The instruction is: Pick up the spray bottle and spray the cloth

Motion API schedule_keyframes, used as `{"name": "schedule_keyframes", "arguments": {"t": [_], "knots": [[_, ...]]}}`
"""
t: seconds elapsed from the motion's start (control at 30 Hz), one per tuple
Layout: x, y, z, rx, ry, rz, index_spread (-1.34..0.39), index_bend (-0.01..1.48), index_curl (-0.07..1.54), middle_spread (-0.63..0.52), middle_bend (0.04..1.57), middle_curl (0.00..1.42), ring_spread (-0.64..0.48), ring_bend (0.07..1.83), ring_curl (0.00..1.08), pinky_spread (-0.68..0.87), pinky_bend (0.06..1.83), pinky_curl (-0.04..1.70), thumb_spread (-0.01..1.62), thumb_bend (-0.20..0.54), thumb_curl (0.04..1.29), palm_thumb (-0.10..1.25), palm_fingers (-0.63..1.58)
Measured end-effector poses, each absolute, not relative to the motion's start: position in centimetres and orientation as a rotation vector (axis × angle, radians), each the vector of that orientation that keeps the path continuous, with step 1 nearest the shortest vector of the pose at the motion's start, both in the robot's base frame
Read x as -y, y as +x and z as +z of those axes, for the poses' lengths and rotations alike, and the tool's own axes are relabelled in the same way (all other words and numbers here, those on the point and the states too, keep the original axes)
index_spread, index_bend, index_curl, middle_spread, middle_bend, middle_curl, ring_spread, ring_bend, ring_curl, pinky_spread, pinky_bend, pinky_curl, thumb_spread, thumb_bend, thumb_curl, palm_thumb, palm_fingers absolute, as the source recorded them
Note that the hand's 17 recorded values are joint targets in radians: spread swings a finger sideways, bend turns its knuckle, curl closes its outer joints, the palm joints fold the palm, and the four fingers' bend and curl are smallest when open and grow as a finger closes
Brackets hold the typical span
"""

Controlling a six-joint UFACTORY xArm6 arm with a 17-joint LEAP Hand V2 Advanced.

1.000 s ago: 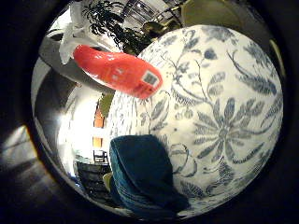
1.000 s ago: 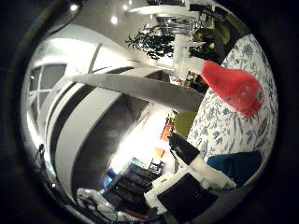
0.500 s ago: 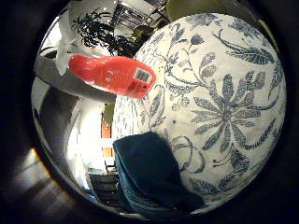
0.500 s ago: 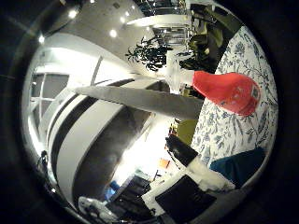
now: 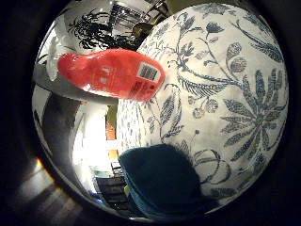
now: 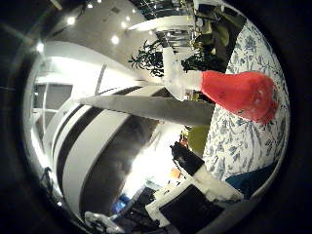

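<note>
Growing larger against both palm cameras than a moment ago, the red plastic spray bottle (image 5: pixel 110 75) stands ahead of the hand (image 6: pixel 195 195) on the floral tablecloth (image 5: pixel 225 94), the dark teal cloth (image 5: pixel 162 183) beside it; approach continues, finger state unclear.

Dim room, ceiling spots, heavy fisheye.

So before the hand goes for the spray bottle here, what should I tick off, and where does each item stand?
1. Spray bottle standing on the floral tablecloth: ok.
2. White trigger head in place on the bottle: ok.
3. Cloth, dark teal, lying on the tablecloth apart from the bottle: ok.
4. Bottle in the hand: not ok, not yet grasped.
5. Fingers open for the grasp: cannot tell.
</note>
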State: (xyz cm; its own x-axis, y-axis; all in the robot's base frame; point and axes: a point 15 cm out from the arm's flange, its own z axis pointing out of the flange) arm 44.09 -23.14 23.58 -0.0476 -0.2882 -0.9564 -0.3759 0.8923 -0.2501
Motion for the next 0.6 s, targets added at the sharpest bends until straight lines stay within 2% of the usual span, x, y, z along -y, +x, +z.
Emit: {"name": "schedule_keyframes", "arguments": {"t": [0.6], "knots": [[22.2, 47.5, 23.2, -1.653, -0.545, 0.11, -0.06, 0.16, 0.28, 0.23, 0.24, 0.35, 0.24, 0.32, 0.28, 0.36, 0.29, 0.32, 1.0, -0.027, 0.35, 0.69, 0.06]]}}
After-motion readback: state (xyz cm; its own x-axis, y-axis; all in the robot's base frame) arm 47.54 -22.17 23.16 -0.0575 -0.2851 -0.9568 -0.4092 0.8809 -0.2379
